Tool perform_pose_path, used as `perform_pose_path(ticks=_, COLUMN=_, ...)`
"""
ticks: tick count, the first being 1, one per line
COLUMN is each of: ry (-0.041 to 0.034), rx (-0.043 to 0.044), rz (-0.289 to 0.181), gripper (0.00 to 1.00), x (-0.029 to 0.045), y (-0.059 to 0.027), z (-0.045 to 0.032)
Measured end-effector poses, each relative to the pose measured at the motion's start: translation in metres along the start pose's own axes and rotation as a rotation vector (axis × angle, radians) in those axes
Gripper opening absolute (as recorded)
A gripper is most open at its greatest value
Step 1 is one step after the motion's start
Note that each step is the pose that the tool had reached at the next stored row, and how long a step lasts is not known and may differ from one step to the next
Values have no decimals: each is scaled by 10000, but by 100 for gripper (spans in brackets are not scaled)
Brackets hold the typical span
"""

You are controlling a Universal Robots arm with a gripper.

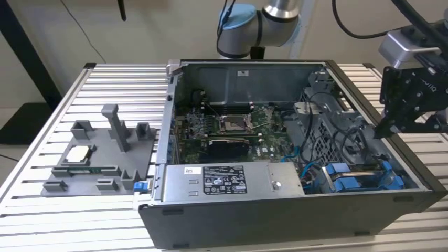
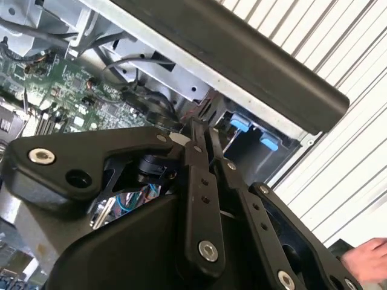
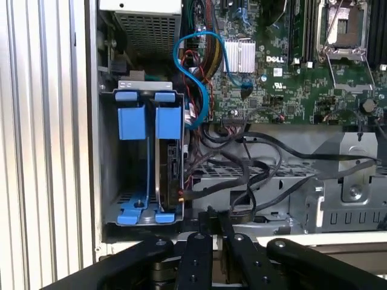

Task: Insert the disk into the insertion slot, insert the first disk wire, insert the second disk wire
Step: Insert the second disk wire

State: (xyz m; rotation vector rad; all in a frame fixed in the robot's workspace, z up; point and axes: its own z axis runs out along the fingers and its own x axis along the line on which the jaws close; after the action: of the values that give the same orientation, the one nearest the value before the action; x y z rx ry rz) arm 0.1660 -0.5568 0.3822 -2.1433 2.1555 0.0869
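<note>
The insertion slot is a grey metal bay with blue plastic edges in the case's corner, also seen in the exterior view. The disk stands on edge in one half of the bay, under a blue carrier handle. Black and red wires reach the disk's exposed edge; I cannot tell whether they are plugged in. My black gripper hovers above the case wall just outside the bay, nearly shut, most likely on something thin between its fingers. In the exterior view the gripper hangs over the case's right wall.
The labelled silver power-supply box lies beside the bay. The motherboard fills the case floor, with a blue cable looped near the bay. A grey fixture sits on the slatted table at the exterior view's left. A hand shows near the gripper.
</note>
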Motion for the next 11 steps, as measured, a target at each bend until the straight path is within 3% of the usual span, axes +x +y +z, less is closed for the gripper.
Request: perform_pose_path(ticks=11, ry=-2, rx=184, rz=-20, gripper=16, x=4, y=327, z=-16)
